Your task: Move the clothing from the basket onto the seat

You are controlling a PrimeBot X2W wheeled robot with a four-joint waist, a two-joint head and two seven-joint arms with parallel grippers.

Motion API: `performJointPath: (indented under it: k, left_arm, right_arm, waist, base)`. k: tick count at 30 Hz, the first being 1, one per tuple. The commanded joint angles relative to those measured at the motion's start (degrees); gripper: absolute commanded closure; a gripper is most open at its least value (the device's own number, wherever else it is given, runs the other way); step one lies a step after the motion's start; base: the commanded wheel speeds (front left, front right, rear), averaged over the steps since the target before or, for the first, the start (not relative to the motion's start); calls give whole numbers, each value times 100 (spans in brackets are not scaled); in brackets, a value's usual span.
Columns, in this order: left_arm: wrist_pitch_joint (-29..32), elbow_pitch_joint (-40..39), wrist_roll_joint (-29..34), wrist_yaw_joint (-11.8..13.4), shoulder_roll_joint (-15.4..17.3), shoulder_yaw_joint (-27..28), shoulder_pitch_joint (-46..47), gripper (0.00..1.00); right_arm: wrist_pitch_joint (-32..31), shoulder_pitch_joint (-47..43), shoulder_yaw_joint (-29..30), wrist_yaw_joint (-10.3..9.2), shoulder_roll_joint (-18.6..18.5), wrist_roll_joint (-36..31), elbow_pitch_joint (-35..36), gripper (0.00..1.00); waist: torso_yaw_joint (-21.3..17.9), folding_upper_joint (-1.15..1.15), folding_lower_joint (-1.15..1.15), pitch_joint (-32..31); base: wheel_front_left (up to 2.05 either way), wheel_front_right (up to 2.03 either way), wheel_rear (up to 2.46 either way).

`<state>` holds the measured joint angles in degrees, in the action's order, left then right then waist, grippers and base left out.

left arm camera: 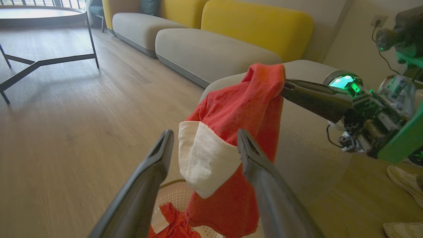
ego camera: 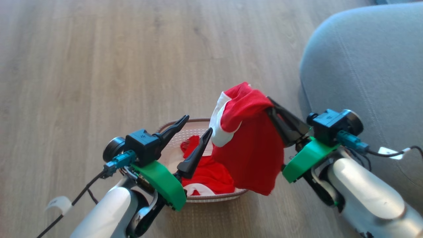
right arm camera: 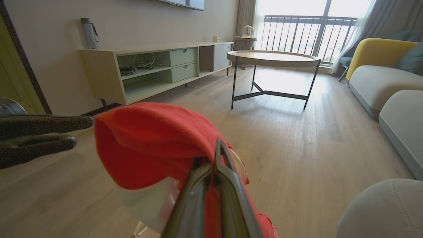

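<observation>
Right tool [ego camera: 271, 105] clenched on a soft red white-trimmed garment [ego camera: 254, 148] above the cream perforated plastic basket [ego camera: 211, 198].
Left tool [ego camera: 198, 124] released, close by: the cloth could snag it when swung right to the grey upholstered seat [ego camera: 363, 66].

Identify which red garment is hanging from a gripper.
The white-cuffed garment, pinched by the right gripper; the other red clothing lies in the basket.

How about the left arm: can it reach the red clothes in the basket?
Probably yes. The left end effector is open just above the basket, and the clothes inside lie uncovered beneath it. The garment held by the right end effector hangs to one side.
</observation>
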<state>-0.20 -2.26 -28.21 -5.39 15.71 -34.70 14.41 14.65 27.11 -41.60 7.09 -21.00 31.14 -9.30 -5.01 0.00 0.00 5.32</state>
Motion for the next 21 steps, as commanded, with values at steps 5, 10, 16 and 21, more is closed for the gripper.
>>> performJointPath:
  k: [5, 10, 16, 21]
  left_arm:
    - [-194, 26, 54, -49, 88, 117, 279, 0]
    - [-249, 138, 57, -67, 78, 54, 325, 0]
    - [-274, 234, 42, -82, 67, -9, 410, 0]
    - [-270, 265, 43, -95, 79, -55, 494, 0]
  right_arm:
    - [35, -125, 365, 40, -201, -74, 345, 100]
    - [35, -198, 577, 40, -279, -77, 419, 100]
    - [35, -302, 915, 40, -338, -85, 523, 100]
    - [35, -371, 1089, 40, -364, -95, 615, 100]
  waist:
    - [-563, 0, 0, 168]
    - [-806, 0, 0, 244]
    - [-979, 0, 0, 349]
    - [-972, 0, 0, 454]
  base:
    - [0, 0, 0]
    - [0, 0, 0]
    - [0, 0, 0]
    - [0, 0, 0]
